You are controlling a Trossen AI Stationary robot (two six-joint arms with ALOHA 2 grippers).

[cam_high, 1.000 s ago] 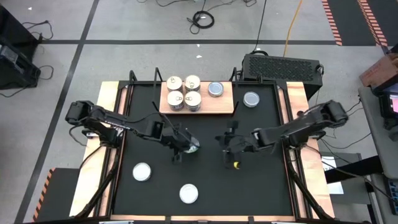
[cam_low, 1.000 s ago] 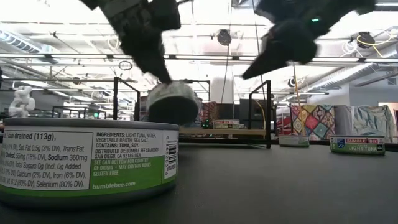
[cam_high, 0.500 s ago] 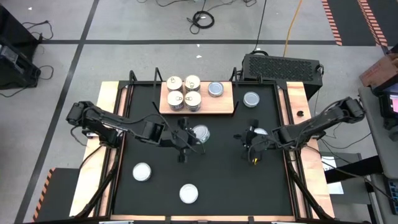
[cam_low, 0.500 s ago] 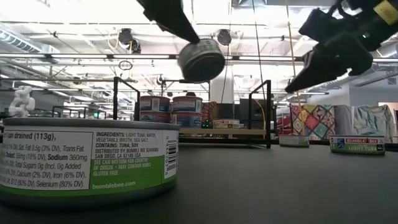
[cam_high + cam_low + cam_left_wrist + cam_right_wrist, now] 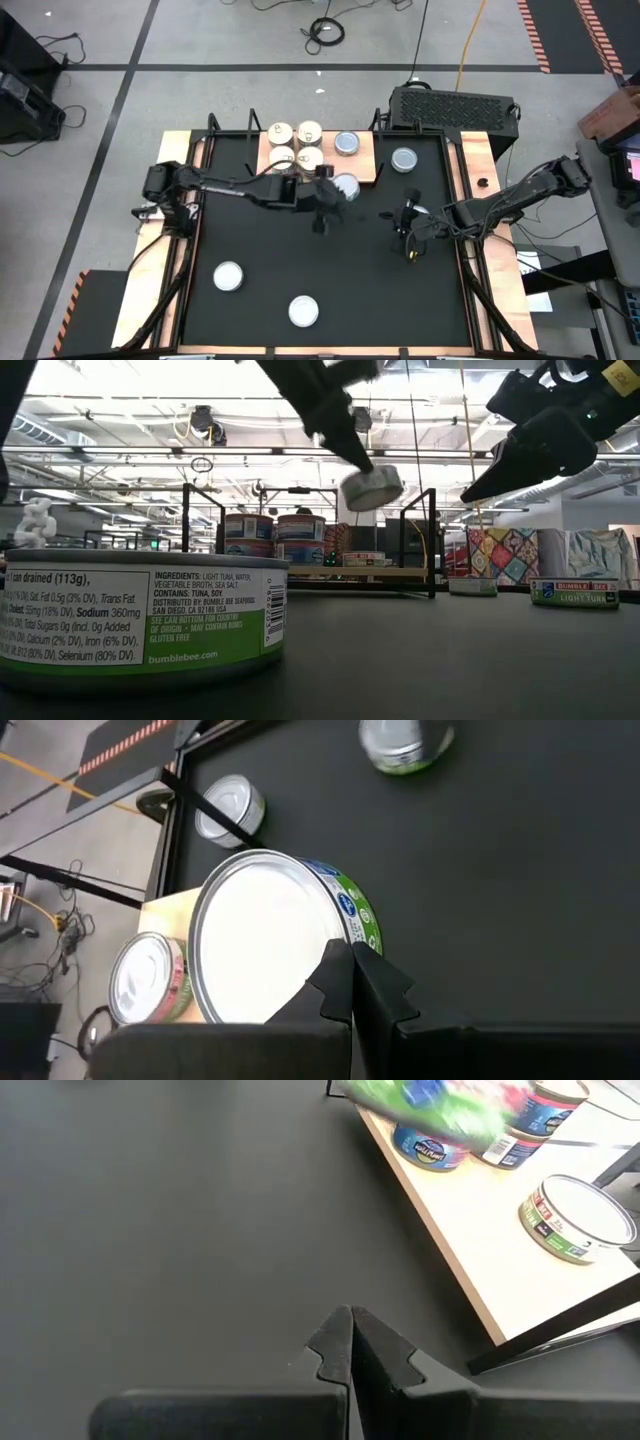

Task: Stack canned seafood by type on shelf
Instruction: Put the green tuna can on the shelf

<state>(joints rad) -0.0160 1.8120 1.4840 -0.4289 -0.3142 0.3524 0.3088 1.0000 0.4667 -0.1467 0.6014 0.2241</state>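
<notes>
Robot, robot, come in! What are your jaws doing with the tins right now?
Left gripper shut on carried tin, airborne near shelf. Right gripper shut, empty, waiting at table's right. Nothing seen blocking the shelf.

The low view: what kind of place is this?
Probably a robotics lab or workshop: a black work table with two robot arms, cables on the floor, and open ceiling pipes behind.
</notes>
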